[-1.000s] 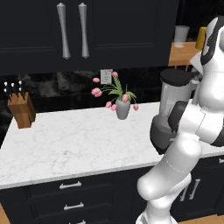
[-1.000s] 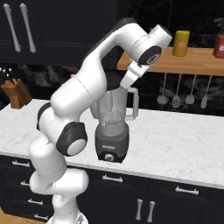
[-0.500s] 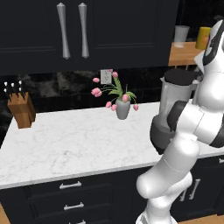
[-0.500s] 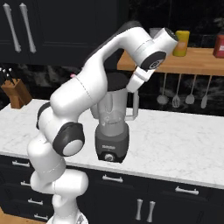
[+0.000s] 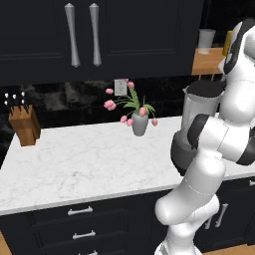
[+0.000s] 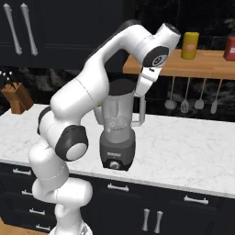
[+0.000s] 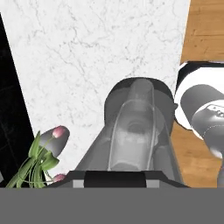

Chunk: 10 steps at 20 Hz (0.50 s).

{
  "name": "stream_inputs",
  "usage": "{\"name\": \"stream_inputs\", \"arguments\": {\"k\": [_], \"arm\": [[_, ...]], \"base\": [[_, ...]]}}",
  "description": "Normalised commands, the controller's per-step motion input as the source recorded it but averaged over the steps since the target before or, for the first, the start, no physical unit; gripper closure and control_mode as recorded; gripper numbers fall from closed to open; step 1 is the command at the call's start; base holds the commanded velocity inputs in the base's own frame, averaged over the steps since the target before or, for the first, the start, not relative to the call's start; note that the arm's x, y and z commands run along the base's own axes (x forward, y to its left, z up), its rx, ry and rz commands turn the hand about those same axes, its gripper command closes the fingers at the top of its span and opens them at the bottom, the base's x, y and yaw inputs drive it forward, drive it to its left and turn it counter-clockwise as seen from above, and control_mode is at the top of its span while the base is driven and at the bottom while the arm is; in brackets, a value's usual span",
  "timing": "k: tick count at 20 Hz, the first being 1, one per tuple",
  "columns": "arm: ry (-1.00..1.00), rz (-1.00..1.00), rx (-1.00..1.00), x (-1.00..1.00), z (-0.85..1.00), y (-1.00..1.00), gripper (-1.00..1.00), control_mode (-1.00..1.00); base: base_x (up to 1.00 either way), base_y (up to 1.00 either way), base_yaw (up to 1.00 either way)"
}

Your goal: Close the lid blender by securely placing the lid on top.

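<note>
The claw (image 7: 114, 178) holds the lid (image 6: 121, 86) on the blender (image 6: 117, 137).

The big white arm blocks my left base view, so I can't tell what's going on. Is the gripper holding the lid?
Observer: Yes. In the hand view the gripper is shut on the black lid, looking straight down the blender.
Operator: Is the lid on the jar yet?
Observer: The right base view shows it sitting at the jar's mouth. I cannot tell if it is pressed fully in.
Operator: Is anything close on that side?
Observer: Utensils hang under a wooden shelf behind the blender, apart from it.
</note>
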Motion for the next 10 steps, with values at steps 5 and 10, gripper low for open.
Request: {"name": "stream_inputs", "arguments": {"k": [5,10], "arm": [[0.04,0.16,-0.07,-0.15,-0.05,0.12,1.0,-1.0],[0.23,0.13,0.08,0.0,-0.2,0.0,1.0,-1.0]], "base": [[0.0,0.0,0.0],[0.0,0.0,0.0]]}}
